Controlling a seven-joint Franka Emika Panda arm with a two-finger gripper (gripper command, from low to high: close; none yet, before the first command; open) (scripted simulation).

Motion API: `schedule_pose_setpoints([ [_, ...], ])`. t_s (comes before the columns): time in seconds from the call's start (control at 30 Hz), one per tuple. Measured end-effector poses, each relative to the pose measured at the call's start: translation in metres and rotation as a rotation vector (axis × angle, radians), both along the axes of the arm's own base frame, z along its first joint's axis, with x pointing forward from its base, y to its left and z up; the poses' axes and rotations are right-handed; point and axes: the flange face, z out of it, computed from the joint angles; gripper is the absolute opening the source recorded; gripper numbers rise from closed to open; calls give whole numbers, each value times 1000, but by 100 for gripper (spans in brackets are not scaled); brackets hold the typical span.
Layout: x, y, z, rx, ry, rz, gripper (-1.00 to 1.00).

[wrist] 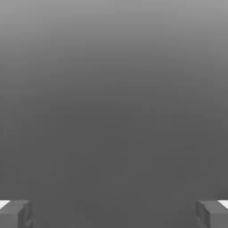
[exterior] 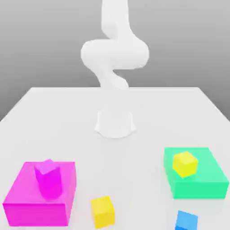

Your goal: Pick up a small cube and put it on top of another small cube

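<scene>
One yellow cube (exterior: pixel 185 164) sits on the green slab (exterior: pixel 201 188); its plain yellow twin (exterior: pixel 103 212) rests on the worktop (exterior: pixel 121 161), between that slab and the magenta slab (exterior: pixel 38 213). The jaws (wrist: pixel 114 214) are released.

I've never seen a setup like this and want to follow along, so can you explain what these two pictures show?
The machine is a single white robot arm, standing on a pale table. The exterior view comes from a camera off the arm. The hand view comes from a camera on the robot's own hand; its two fingers stand wide apart, with nothing held between them.

On the table, at the exterior view's left, is a magenta slab with a magenta block on it. Beside it sits a yellow cube. At the exterior view's right, another yellow cube rests on a green slab, with a blue cube nearer the camera.
</scene>
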Motion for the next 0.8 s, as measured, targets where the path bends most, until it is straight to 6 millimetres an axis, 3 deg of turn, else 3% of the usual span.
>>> schedule_pose_setpoints([
  [0.2,63,-7,-98,75,147,-239,0],
  [0.4,100,-22,-203,157,277,-466,0],
  [0.6,112,-35,-310,251,400,-687,0],
  [0.8,100,-41,-409,363,522,-909,0],
])
